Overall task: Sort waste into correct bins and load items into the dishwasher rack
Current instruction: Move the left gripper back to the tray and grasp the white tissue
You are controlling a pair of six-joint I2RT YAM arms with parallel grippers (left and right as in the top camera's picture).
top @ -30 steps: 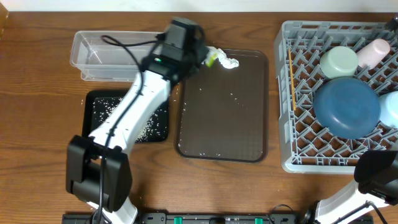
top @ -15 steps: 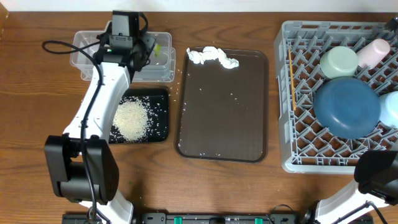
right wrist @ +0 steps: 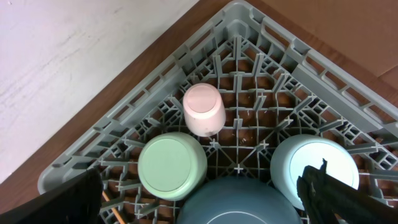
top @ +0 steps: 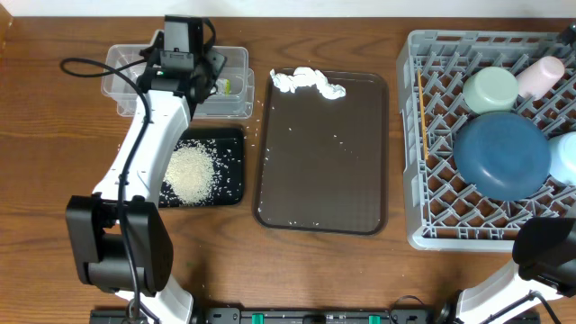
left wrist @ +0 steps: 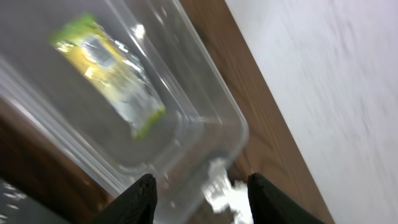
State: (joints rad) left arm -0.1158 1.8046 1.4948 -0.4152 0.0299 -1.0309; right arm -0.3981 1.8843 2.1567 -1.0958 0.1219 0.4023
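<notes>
Left gripper [left wrist: 202, 199] is spread wide with nothing in it, hovering over the clear tub [top: 121, 63] in the upper left of the overhead frame. The yellow-green wrapper [left wrist: 109, 74] is inside the tub, blurred in the wrist view, so I can't tell if it has settled flat. Right gripper [right wrist: 202, 202] is also wide and empty, above the rack [top: 432, 135] on the right of the frame. Plate [top: 501, 155], two bowls [top: 490, 90], cup [top: 540, 75] and stick [top: 420, 108] are all in the rack.

What's left is the tissue [top: 309, 83] at the top edge of the brown tray [top: 324, 162], plus a few stray grains on that tray.

Risks as I judge them:
- My fingers sit close to the tub wall. Swinging toward the tissue too low could clip the rim and shove or tip the light tub.
- The tissue is crumpled and spread out. A shallow pinch may lift only part of it, or drag it off the tray onto the table.
- It could go into the wrong bin, since the black tray [top: 232, 144] already holds the rice pile [top: 189, 173].
- The stray grains are likely too small to pinch.
</notes>
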